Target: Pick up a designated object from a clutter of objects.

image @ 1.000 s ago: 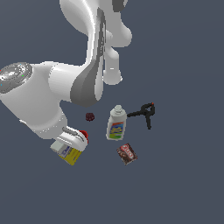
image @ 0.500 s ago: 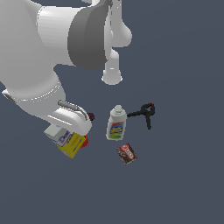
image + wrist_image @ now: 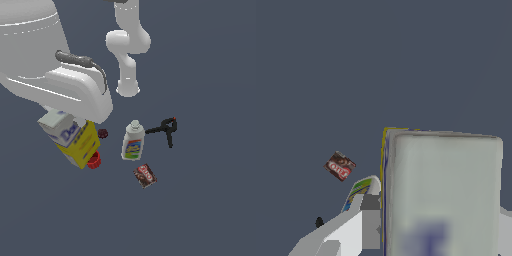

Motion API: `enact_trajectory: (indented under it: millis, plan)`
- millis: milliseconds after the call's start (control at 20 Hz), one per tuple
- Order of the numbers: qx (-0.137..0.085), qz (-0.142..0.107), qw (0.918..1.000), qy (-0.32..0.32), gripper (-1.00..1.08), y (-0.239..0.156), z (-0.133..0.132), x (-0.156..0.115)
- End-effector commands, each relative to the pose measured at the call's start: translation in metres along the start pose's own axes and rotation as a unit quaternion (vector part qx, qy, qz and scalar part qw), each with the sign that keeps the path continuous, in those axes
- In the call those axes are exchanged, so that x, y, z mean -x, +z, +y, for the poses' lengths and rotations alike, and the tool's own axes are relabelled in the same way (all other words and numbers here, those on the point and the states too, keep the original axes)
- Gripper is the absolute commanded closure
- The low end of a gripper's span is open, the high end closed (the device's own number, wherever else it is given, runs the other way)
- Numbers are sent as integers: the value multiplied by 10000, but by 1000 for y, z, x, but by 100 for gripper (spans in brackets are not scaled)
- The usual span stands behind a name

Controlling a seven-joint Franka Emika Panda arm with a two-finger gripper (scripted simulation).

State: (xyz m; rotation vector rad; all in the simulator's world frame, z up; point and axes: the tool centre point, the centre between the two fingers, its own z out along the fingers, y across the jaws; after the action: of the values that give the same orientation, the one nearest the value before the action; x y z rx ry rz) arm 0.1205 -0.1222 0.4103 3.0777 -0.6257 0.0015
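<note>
The designated object (image 3: 71, 138), a carton with a yellow lower part and a white top with blue lettering, hangs tilted under the arm's hand (image 3: 80, 92) at the exterior view's left. In the wrist view the carton (image 3: 441, 195) fills the lower right of the frame close up, and my gripper (image 3: 438, 227) is shut on it, with one finger (image 3: 370, 222) pressed against its side. In the exterior view the hand hides the fingers. The rest of the clutter of objects lies below and beside the carton.
A red cup (image 3: 93, 161) peeks out from behind the carton's lower corner. A dark red berry (image 3: 102, 133), a white bottle (image 3: 133, 142), a black clamp (image 3: 165, 129) and a small brown box (image 3: 145, 175) lie toward the exterior view's right.
The carton has come up off the surface with the gripper and tilted. The arm now looms larger in the exterior view. The other items have stayed put.
</note>
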Motion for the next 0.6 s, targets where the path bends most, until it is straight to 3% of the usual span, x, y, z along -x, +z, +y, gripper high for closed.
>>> enact_trajectory:
  millis: [0,550]
  plan:
    - [1,-5,10000,0,108,-23,-5,3]
    - [-2,-5,10000,-4,108,-84,-21,7]
